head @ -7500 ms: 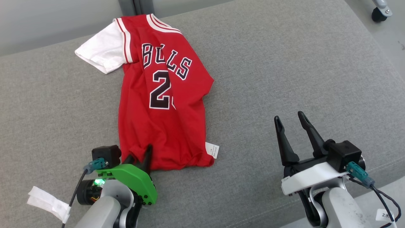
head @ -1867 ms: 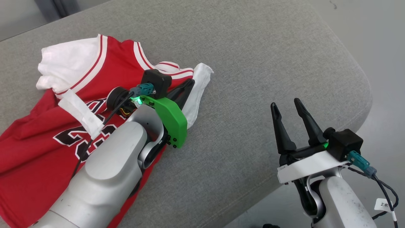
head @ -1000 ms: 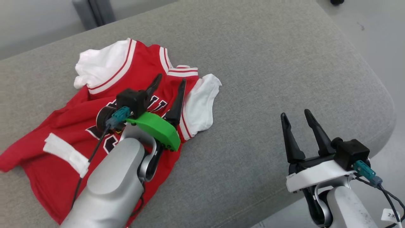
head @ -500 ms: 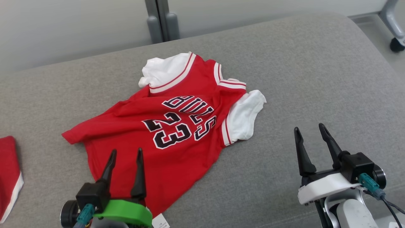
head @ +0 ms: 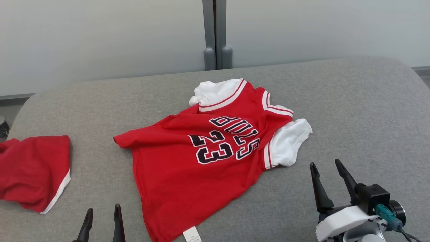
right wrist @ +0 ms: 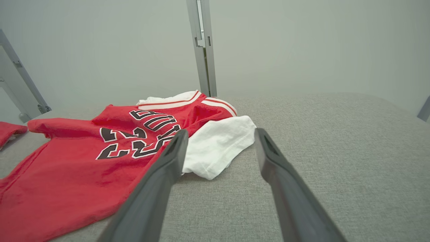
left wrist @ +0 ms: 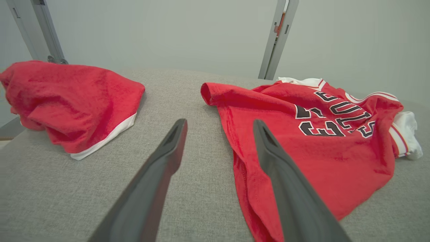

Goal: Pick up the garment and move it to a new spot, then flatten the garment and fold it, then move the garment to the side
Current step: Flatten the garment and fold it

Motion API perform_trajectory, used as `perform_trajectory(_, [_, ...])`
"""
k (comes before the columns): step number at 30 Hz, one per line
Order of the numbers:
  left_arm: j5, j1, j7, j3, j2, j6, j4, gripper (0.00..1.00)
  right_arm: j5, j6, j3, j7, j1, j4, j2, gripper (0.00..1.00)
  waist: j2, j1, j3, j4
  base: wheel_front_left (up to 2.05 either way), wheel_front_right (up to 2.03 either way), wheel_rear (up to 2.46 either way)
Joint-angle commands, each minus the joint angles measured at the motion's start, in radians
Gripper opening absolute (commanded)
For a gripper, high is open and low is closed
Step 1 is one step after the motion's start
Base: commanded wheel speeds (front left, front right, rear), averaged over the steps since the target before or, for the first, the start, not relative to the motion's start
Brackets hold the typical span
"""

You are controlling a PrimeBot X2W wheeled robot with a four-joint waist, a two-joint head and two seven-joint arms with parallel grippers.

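While left end effector (head: 103, 208) and right end effector (head: 325, 163) both stand released, fingers spread, grasping nothing, red jersey (head: 201, 168) lies print side up on grey cushion (head: 352, 111), slanted, collar toward far wall, body rumpled. Left one sits near the hem's left side; right one near the white sleeve (head: 289, 144) (not touching). Second red garment (head: 33, 168) bunched at cushion's left end, well apart from jersey

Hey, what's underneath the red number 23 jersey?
The jersey lies on the grey cushion, which shows all around it. Whatever lies beneath the cloth itself is covered.
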State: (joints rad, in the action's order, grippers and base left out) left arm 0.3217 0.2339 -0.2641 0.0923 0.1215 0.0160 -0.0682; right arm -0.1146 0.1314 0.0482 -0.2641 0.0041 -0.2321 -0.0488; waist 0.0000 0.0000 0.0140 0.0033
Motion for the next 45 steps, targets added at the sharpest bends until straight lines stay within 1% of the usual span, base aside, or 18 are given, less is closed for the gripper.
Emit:
perform_trajectory(1, [-0.011, 0.02, 0.0, -0.025, -0.011, -0.022, 0.001, 1.0, -0.006, -0.001, -0.001, 0.0, 0.024, -0.008, -0.003, 1.0, 0.0, 0.0, 0.02, 0.015, 0.0, 0.0, 0.0])
perform_trajectory(5, [-0.038, 0.031, 0.0, -0.076, -0.04, -0.072, -0.001, 1.0, -0.013, -0.001, 0.004, 0.0, 0.033, -0.021, -0.003, 1.0, 0.0, 0.0, 0.02, 0.008, 0.0, 0.0, 0.0])
perform_trajectory(12, [-0.066, 0.011, 0.0, -0.122, -0.064, -0.112, 0.004, 1.0, -0.015, -0.001, 0.007, 0.0, 0.023, -0.033, -0.003, 1.0, 0.0, 0.0, 0.013, -0.008, 0.0, 0.0, 0.0])
perform_trajectory(23, [-0.083, -0.006, 0.0, -0.124, -0.071, -0.133, -0.002, 1.0, -0.008, -0.001, 0.009, 0.0, 0.007, -0.039, -0.003, 1.0, 0.0, 0.0, 0.003, -0.019, 0.0, 0.0, 0.0])
perform_trajectory(27, [-0.107, 0.003, 0.0, -0.09, -0.071, -0.132, -0.019, 1.0, -0.006, -0.001, 0.015, 0.0, -0.01, -0.033, -0.003, 1.0, 0.0, 0.0, -0.002, -0.021, 0.0, 0.0, 0.0])
perform_trajectory(29, [-0.119, 0.005, 0.01, -0.054, -0.071, -0.13, -0.034, 1.0, -0.006, -0.001, 0.006, 0.0, -0.031, -0.02, -0.003, 1.0, 0.0, 0.0, -0.006, -0.021, 0.0, 0.0, 0.0])
perform_trajectory(31, [-0.123, -0.004, 0.056, -0.018, -0.07, -0.132, -0.02, 1.0, 0.015, -0.001, 0.007, 0.0, -0.053, -0.016, -0.002, 1.0, 0.0, 0.0, -0.012, -0.022, 0.0, 0.0, 0.0])
perform_trajectory(35, [-0.126, 0.019, 0.266, 0.068, -0.056, -0.137, 0.025, 1.0, 0.044, -0.001, 0.037, 0.006, -0.146, -0.084, -0.042, 1.0, 0.0, 0.0, -0.038, -0.027, 0.0, 0.0, 0.0])
perform_trajectory(36, [-0.125, 0.027, 0.324, 0.084, -0.05, -0.137, 0.042, 1.0, 0.046, -0.001, 0.054, 0.025, -0.181, -0.111, -0.059, 1.0, 0.0, 0.0, -0.049, -0.028, 0.0, 0.0, 0.0])
perform_trajectory(38, [-0.124, 0.025, 0.4, 0.104, -0.047, -0.138, 0.069, 1.0, 0.039, -0.001, 0.088, 0.079, -0.243, -0.158, -0.094, 1.0, 0.0, 0.0, -0.073, -0.027, 0.0, 0.0, 0.0])
perform_trajectory(42, [-0.144, -0.004, 0.474, 0.129, -0.041, -0.13, 0.065, 1.0, 0.012, -0.001, 0.139, 0.179, -0.349, -0.221, -0.155, 1.0, 0.0, 0.0, -0.118, -0.018, 0.0, 0.0, 0.0])
perform_trajectory(45, [-0.149, -0.033, 0.493, 0.153, -0.03, -0.134, 0.035, 1.0, -0.007, -0.001, 0.167, 0.227, -0.405, -0.251, -0.191, 1.0, 0.0, 0.0, -0.146, -0.01, 0.0, 0.0, 0.0])
